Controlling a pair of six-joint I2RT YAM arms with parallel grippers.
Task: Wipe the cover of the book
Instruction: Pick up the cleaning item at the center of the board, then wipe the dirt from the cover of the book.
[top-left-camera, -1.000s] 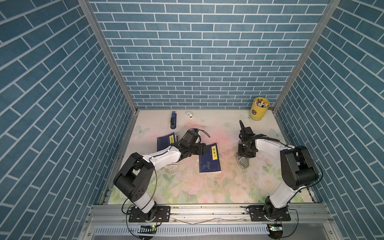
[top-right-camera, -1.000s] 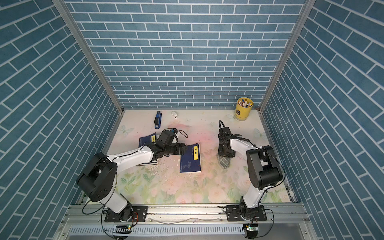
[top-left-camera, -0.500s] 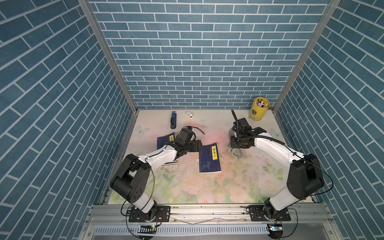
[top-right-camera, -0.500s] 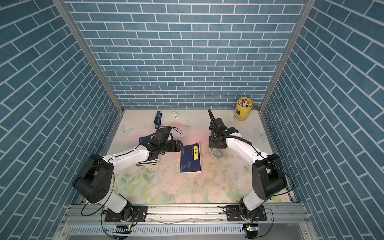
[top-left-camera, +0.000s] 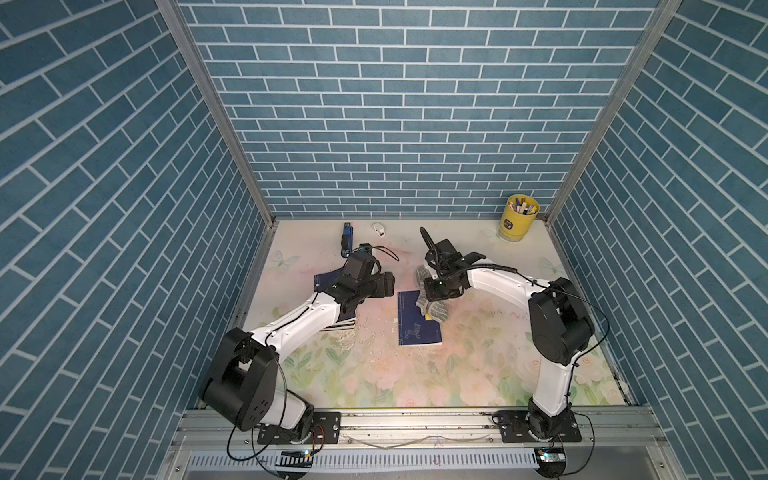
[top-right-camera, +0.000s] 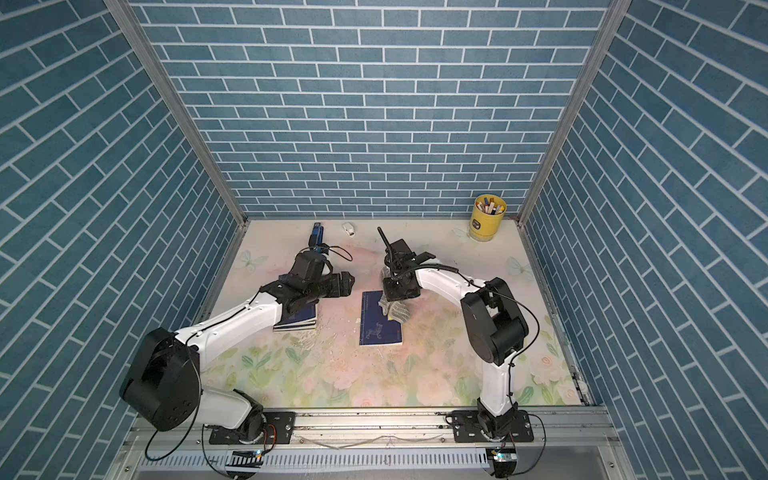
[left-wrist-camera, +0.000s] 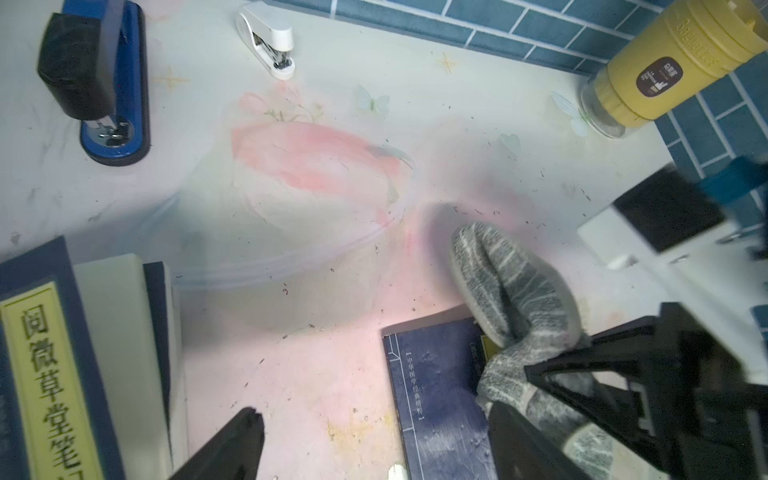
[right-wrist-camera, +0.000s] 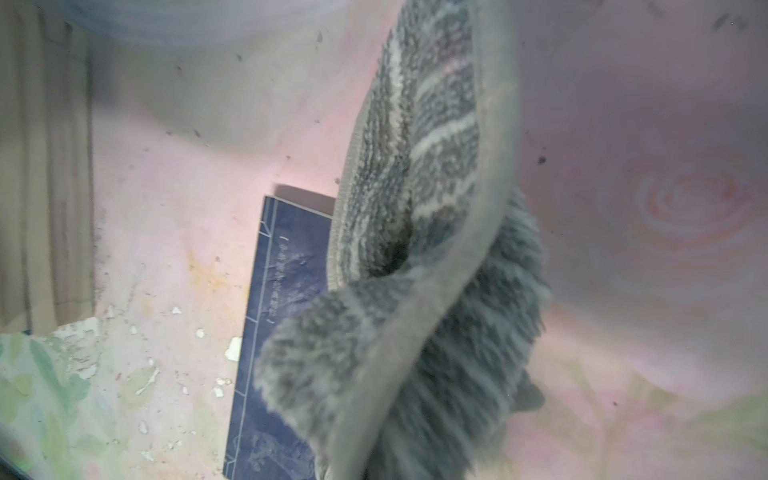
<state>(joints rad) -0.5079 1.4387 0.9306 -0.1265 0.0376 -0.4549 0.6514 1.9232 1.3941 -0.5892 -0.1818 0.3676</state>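
One book and a stack of others are lying on the floral table (top-left-camera: 457, 374). The task's one, a thin dark-blue book (top-left-camera: 417, 328), is sitting flat mid-table, apart from the stack of blue books (top-left-camera: 326, 283) lying under the left arm. Right gripper (top-left-camera: 441, 293) is clamping a grey striped cloth (top-left-camera: 434, 311), jaws pinched tight on a bunched fold. The cloth is draping over the book's far right corner and mostly hiding a yellow title strip (left-wrist-camera: 487, 347), while the near half of the cover is showing bare. Left gripper (top-left-camera: 385, 284) is hovering just beside the book's far left corner, jaws standing wide and holding nothing. Judgement: wiping is only beginning. Doing it well is calling for laying the cloth flatter and drawing it toward the near edge in overlapping strokes. Pressure wants keeping light, since so thin a book is likely sliding on the smooth mat; the empty left jaws are looking well placed for pinning the spine side. White flakes (right-wrist-camera: 232, 347) are littering the table by the spine, so sweeping away from them is seeming wiser. Writing, in the left wrist view: a column of pale characters (left-wrist-camera: 413, 386) on the cover is appearing to read 中华国学经典精粹, and the stack's yellow label (left-wrist-camera: 45, 374) is reading 阅微草堂笔记. Farther back, the blue stapler (left-wrist-camera: 108, 83) and white stapler (left-wrist-camera: 270, 41) are showing no legible marks. The yellow cup (left-wrist-camera: 673, 62) by the far wall is carrying a dark label and embossed lettering, both too small to read.
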